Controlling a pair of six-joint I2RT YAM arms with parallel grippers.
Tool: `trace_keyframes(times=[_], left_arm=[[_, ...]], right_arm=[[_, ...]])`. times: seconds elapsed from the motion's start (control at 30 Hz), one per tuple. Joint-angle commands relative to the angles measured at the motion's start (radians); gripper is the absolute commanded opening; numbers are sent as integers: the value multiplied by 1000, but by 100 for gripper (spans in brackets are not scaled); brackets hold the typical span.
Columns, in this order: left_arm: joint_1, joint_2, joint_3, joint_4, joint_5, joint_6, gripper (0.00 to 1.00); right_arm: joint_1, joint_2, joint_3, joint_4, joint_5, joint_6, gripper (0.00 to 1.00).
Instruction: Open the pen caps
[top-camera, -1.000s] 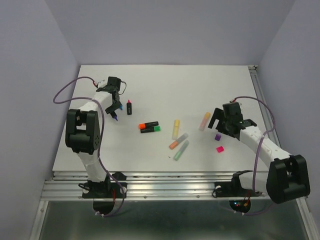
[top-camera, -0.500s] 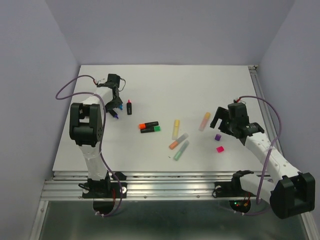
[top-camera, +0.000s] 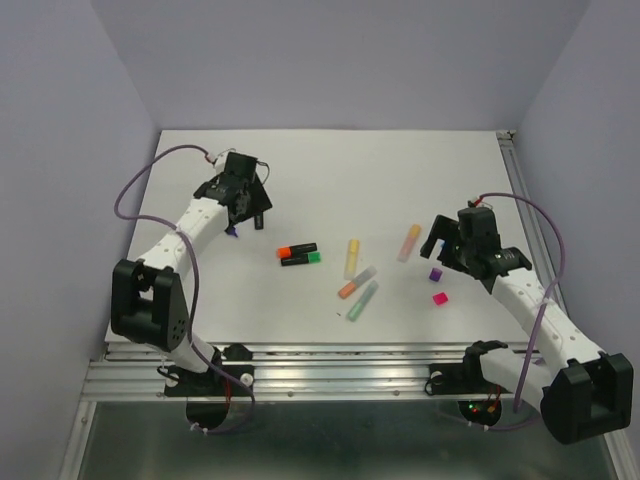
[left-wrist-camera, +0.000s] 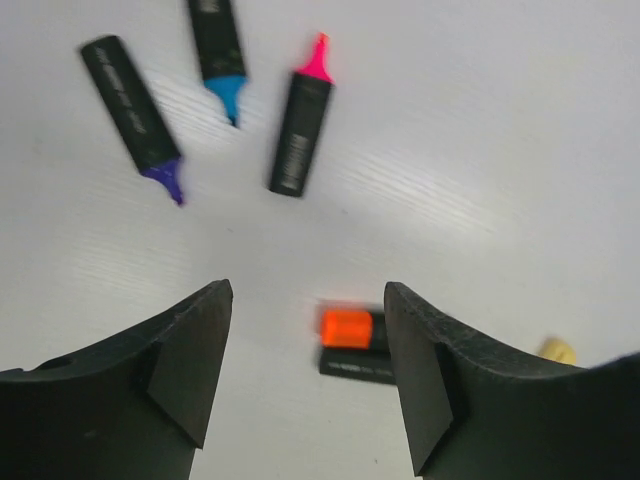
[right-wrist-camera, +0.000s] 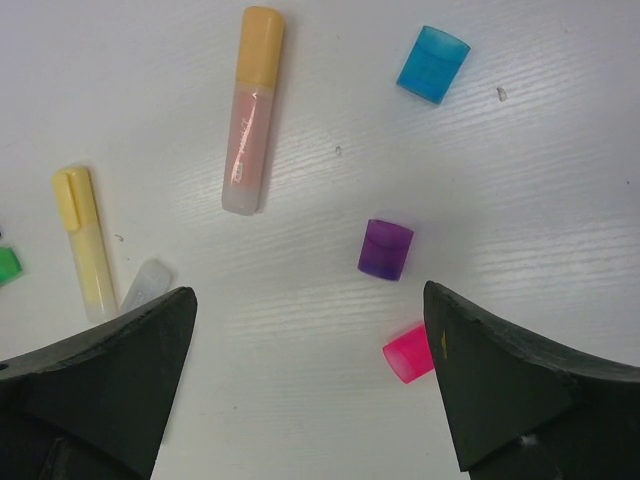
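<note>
Purple cap (right-wrist-camera: 386, 249) and pink cap (right-wrist-camera: 409, 354) are lying loose by the wide-open right gripper (right-wrist-camera: 308, 295). Left gripper (left-wrist-camera: 307, 288) is gaping too, empty.

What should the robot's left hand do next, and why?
Probably lower the left gripper onto the orange-capped pen. Its jaws stand open and empty. That pen lies just ahead between them with its cap on, while the pink-tipped pen beyond shows a bare tip.
</note>
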Motion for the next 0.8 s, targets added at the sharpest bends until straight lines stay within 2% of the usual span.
trace_keyframes(times=[0.0,0.17,0.23,0.37,0.6,0.77], left_arm=[[-243,-107,-72,39,76,1,73],[-469,-160,-137,67,142,-10,73],[-546,-161,-158,117,218,-3,74],[-716,-117,-149,153,226,-27,75],[-847,92,-10,150,220,-29,73],[-882,214,98,102,205,-13,70]], right_arm=[[-8,-24,37,-11,-15,-11,100],[-10,-44,24,-29,-15,-3,100],[-10,-50,17,-33,0,8,100],[-10,-55,15,-56,49,31,100],[-11,-83,-5,-36,64,46,100],[-10,-96,-5,-40,69,46,100]])
